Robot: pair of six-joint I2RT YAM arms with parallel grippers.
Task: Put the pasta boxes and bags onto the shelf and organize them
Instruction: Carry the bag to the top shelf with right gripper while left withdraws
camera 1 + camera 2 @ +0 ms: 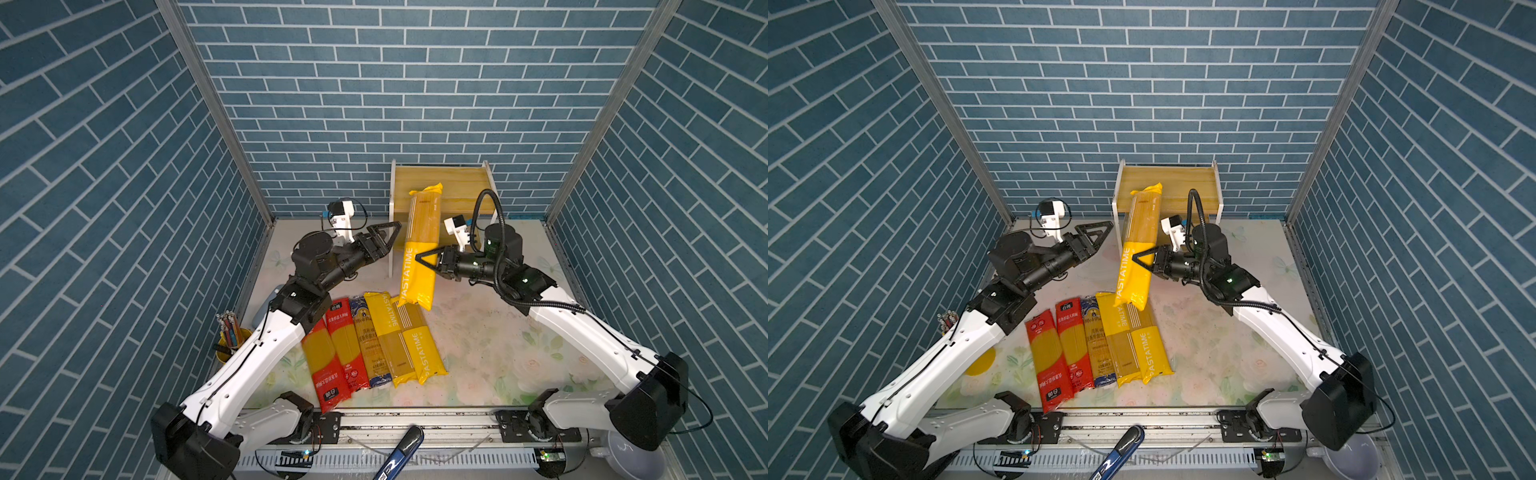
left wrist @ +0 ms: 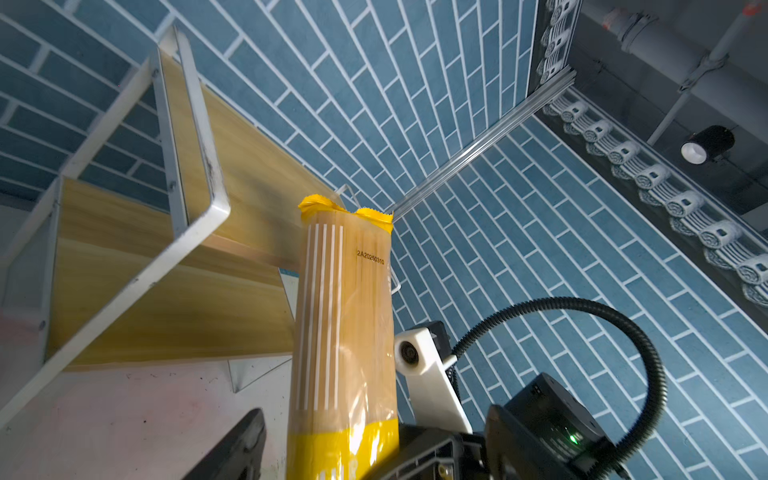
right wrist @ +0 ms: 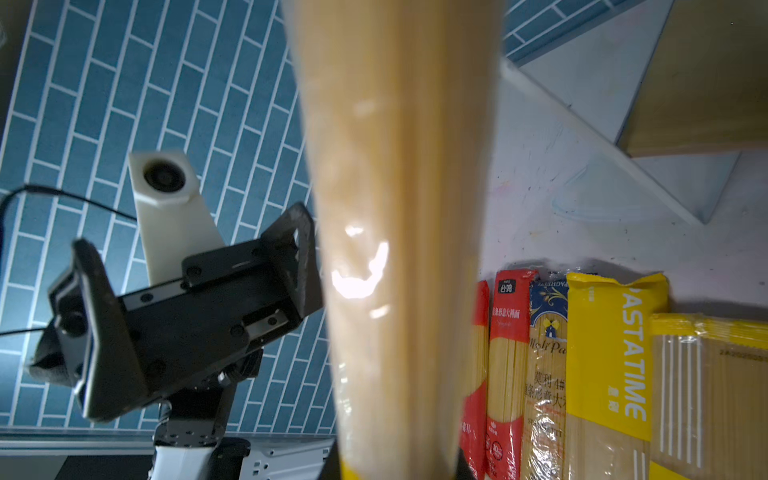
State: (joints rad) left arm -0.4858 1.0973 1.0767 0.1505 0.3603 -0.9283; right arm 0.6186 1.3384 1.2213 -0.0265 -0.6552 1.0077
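My right gripper (image 1: pixel 419 259) is shut on a yellow PASTATIME pack (image 1: pixel 420 232), holding it nearly upright in front of the shelf (image 1: pixel 457 187). The pack's lower end hangs over the packs lying on the table. The same pack (image 3: pixel 399 208) fills the right wrist view. My left gripper (image 1: pixel 392 232) stands open just left of the held pack (image 2: pixel 345 332), with one of its fingers (image 2: pixel 241 444) apart from it. On the table lie two red-ended packs (image 1: pixel 332 353), a dark-blue-ended pack (image 1: pixel 370 345) and two yellow packs (image 1: pixel 409 345), side by side. Both shelf boards (image 1: pixel 1183 183) look bare.
A yellow cup of pencils (image 1: pixel 232 336) stands by the left arm, with a grey-blue case (image 1: pixel 268 305) behind it. A dark blue object (image 1: pixel 401 453) lies on the front rail and a pale bowl (image 1: pixel 631 457) sits at the front right. Brick-patterned walls enclose three sides.
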